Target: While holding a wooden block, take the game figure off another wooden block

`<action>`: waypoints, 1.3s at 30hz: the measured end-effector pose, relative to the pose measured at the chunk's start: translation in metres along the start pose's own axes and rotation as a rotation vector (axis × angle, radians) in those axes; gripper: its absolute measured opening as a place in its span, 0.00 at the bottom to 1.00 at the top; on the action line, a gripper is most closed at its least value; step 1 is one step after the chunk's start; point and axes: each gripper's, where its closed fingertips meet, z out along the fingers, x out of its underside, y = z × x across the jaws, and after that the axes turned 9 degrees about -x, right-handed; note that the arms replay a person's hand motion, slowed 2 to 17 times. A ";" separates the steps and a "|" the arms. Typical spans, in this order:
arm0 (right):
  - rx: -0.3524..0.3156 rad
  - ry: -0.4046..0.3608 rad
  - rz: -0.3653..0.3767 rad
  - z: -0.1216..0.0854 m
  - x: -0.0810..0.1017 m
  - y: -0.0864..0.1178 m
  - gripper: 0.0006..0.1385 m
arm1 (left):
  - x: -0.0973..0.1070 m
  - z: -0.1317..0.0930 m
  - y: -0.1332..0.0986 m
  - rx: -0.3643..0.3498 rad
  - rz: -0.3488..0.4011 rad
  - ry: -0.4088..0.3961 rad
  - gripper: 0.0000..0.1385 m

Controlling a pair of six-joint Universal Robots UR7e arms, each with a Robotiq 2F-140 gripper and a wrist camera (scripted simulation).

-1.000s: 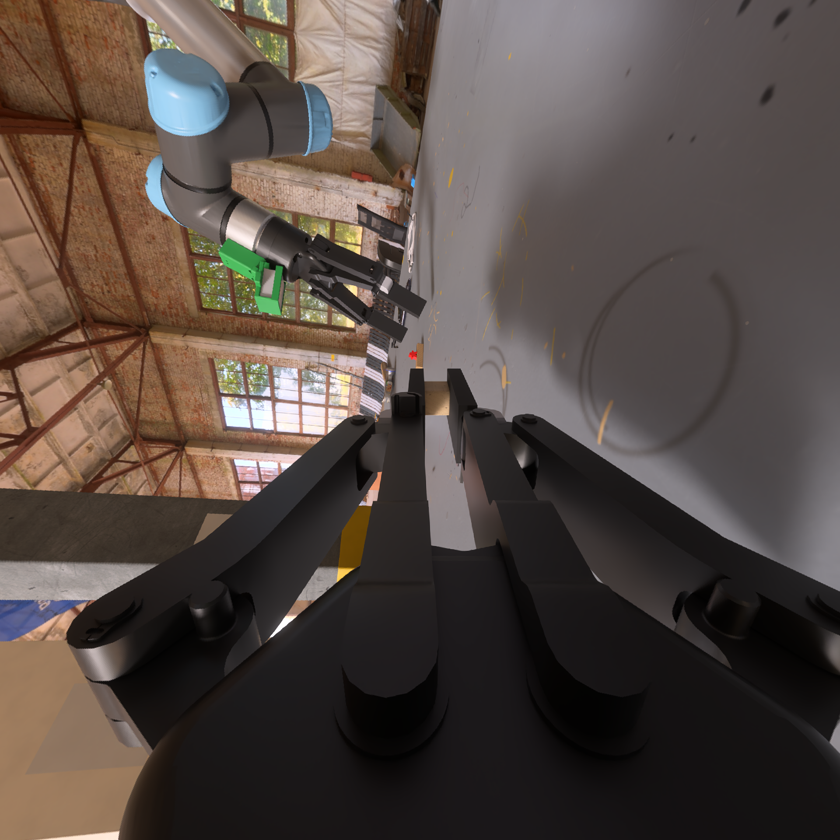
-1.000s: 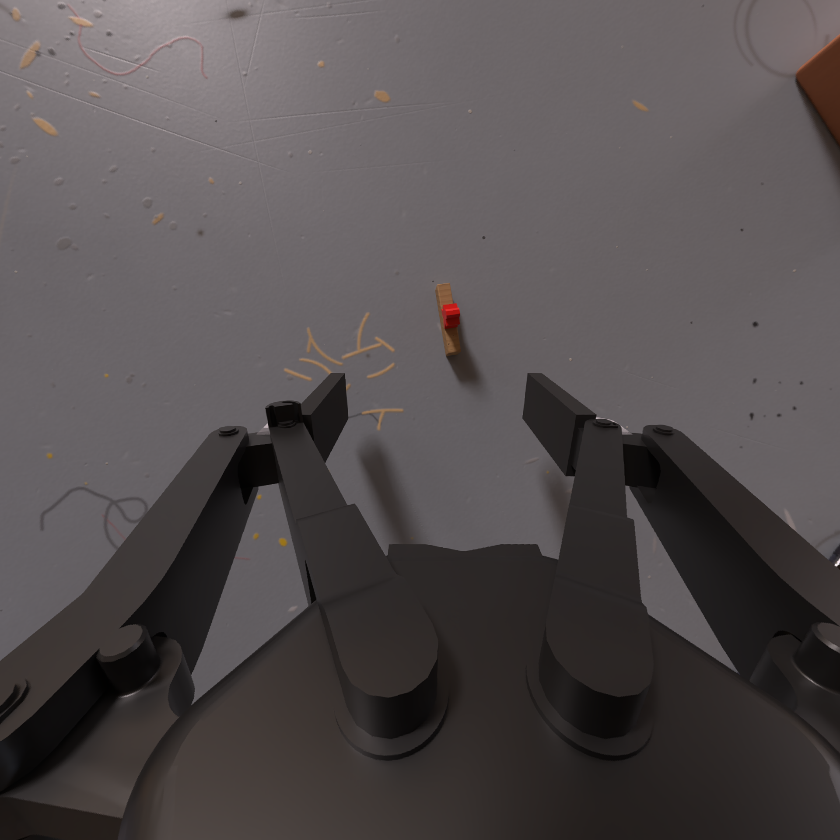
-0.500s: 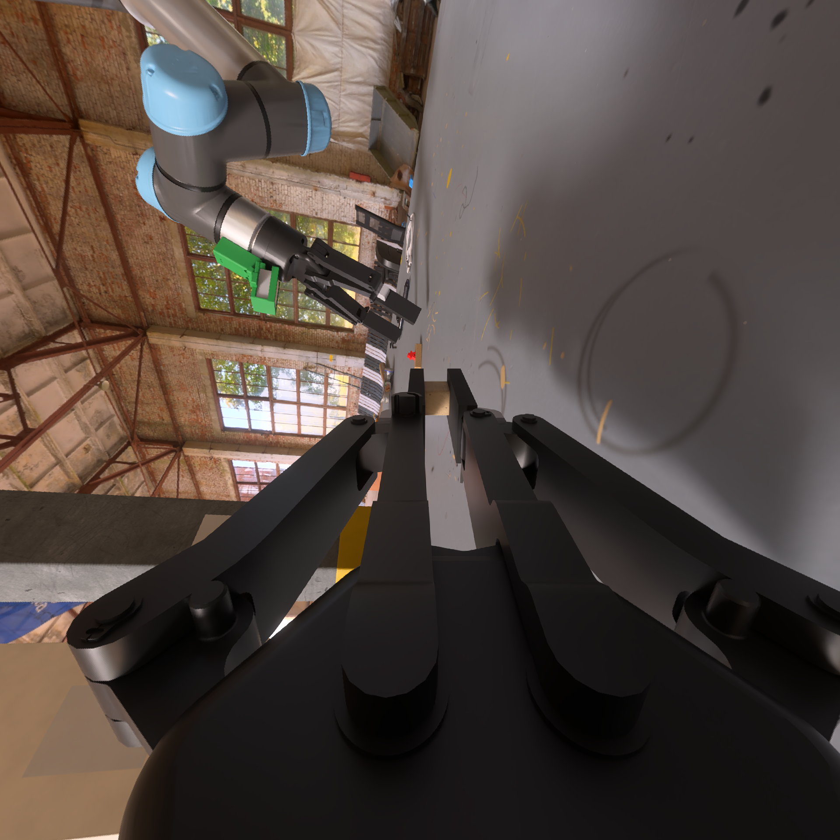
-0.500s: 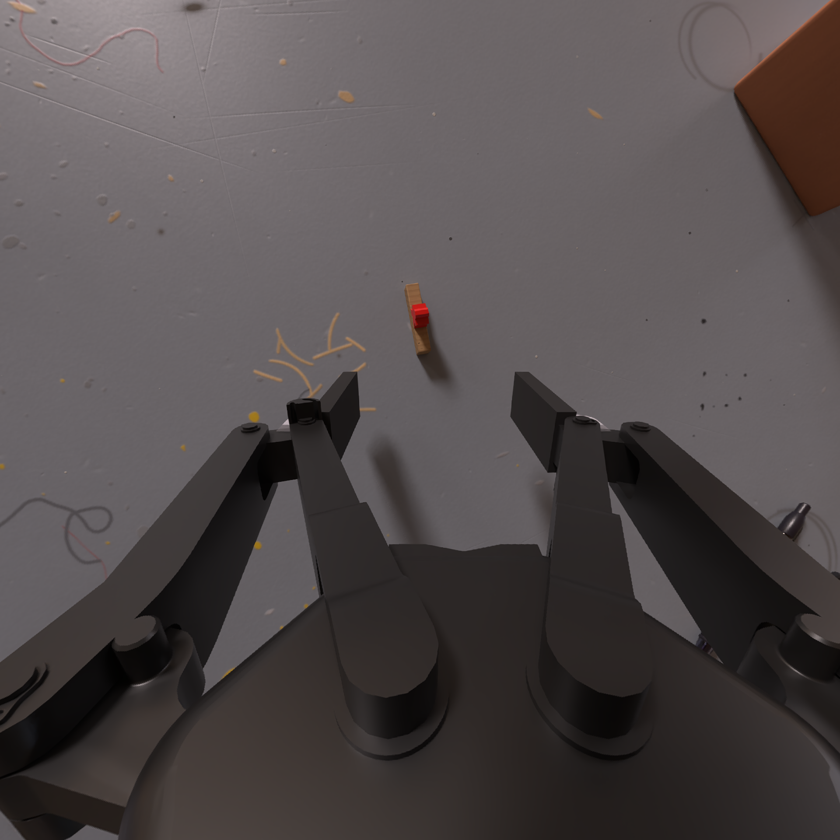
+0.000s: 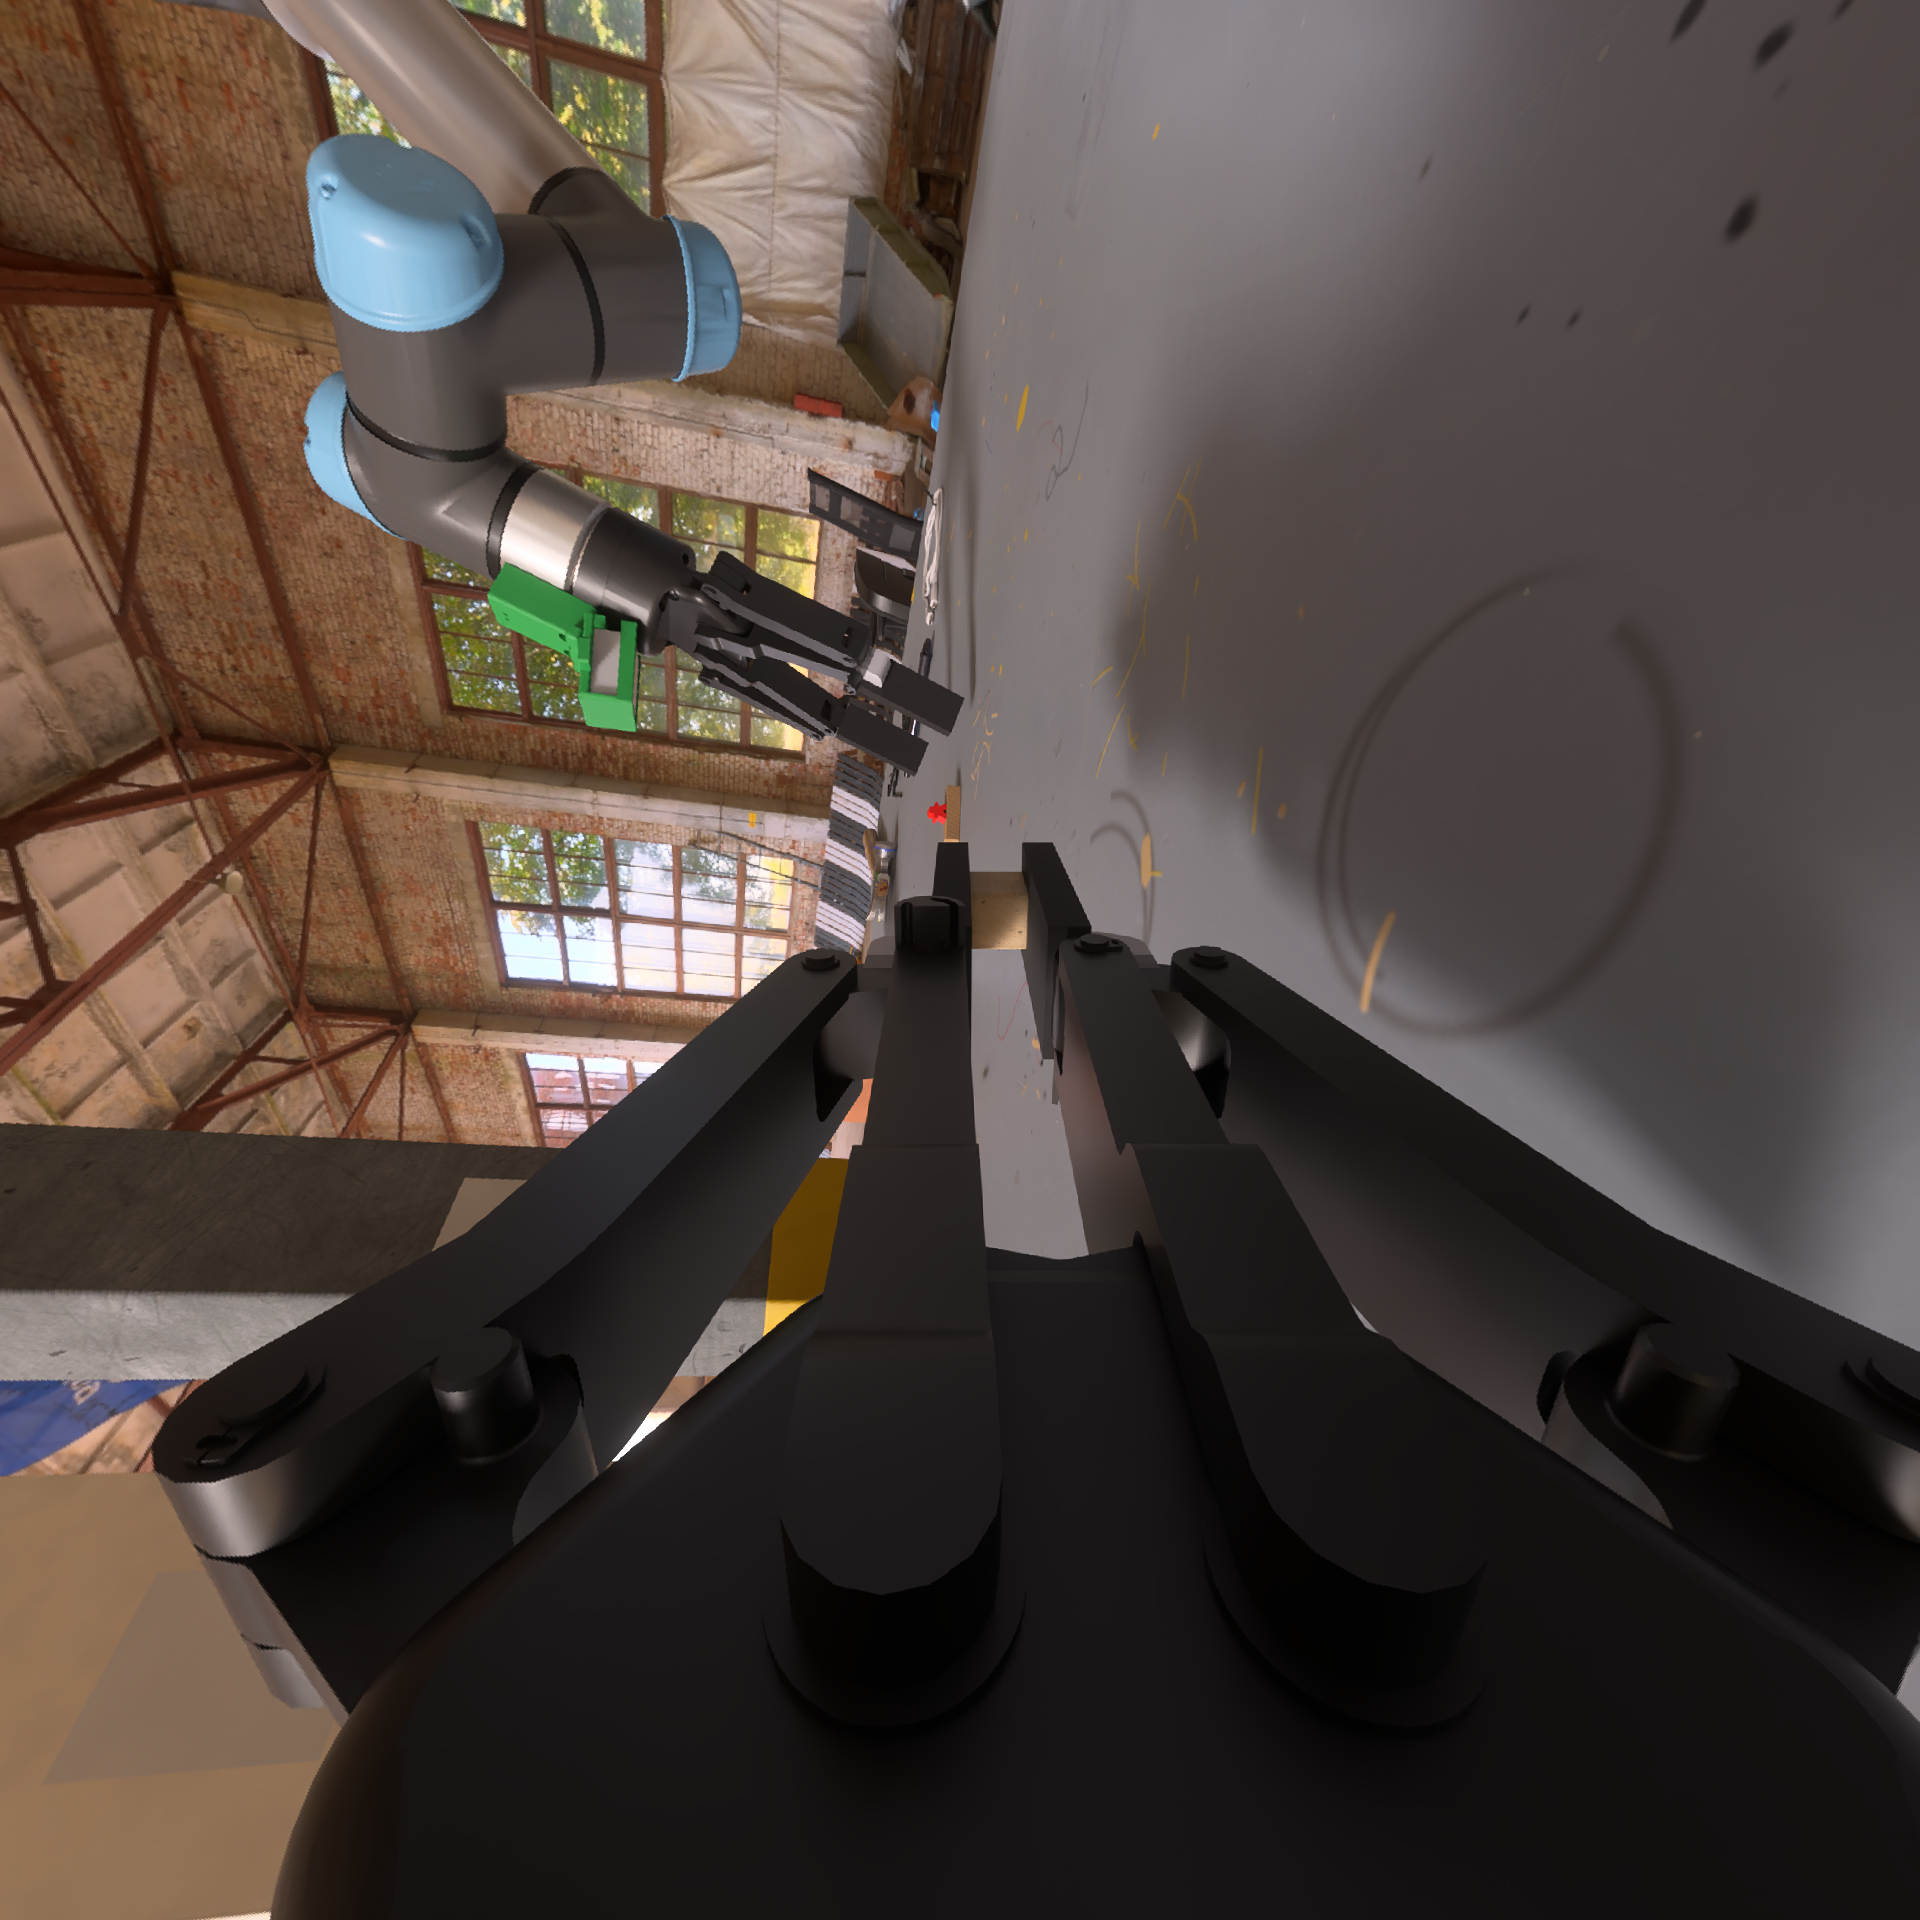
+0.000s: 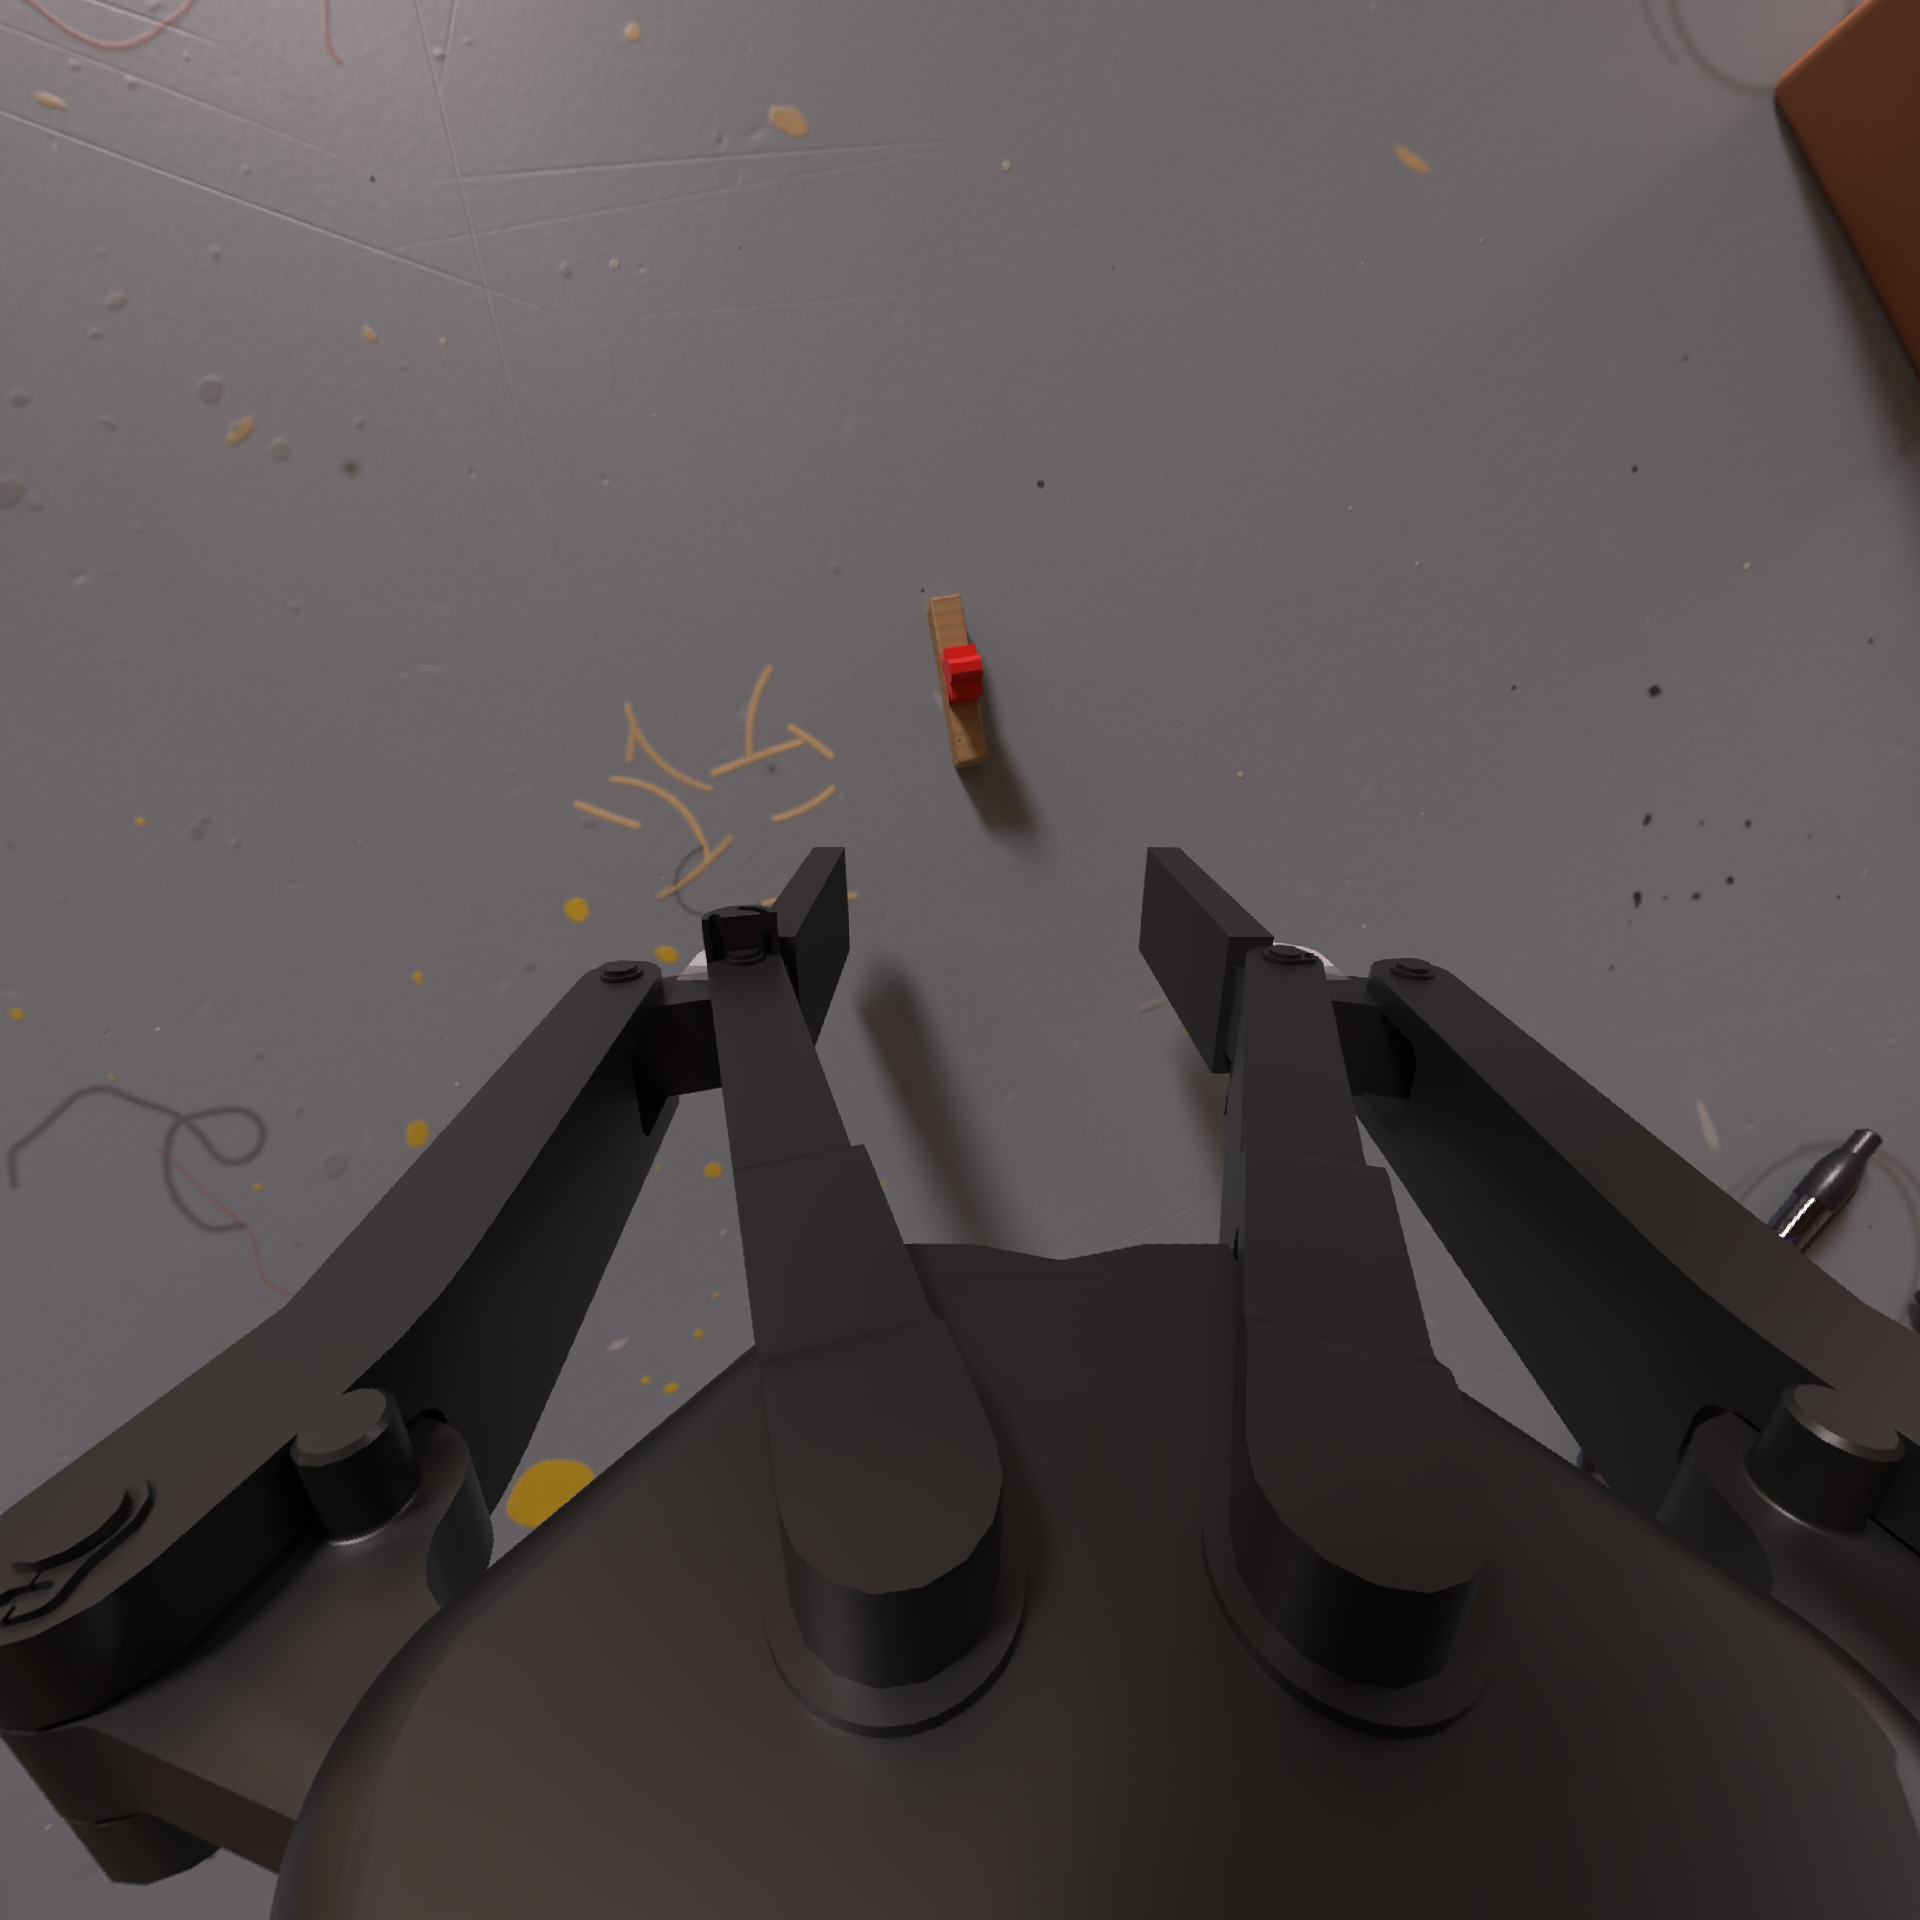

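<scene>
R gripper (image 6: 992,940) lower, nearer figure (image 6: 962,671); jaws apart.

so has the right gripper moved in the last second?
Yes. In the right wrist view the right gripper has dropped toward the grey table, nearer the small red game figure.

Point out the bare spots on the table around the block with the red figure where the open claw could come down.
Bare table lies right of the wooden block carrying the red game figure, up to the brown box. Above the block is open too. The right claw hangs open, short of it. The pen crowds the lower right.
</scene>
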 end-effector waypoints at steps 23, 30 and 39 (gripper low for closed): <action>-0.071 0.171 0.018 -0.010 0.029 0.005 0.45 | 0.000 0.000 0.000 0.000 0.003 0.000 0.10; -0.029 0.141 0.019 -0.017 0.022 -0.004 0.42 | 0.000 0.000 -0.001 0.000 0.004 0.000 0.10; 0.019 0.034 0.079 -0.023 0.003 -0.018 0.35 | 0.000 0.000 -0.001 0.001 0.005 0.001 0.10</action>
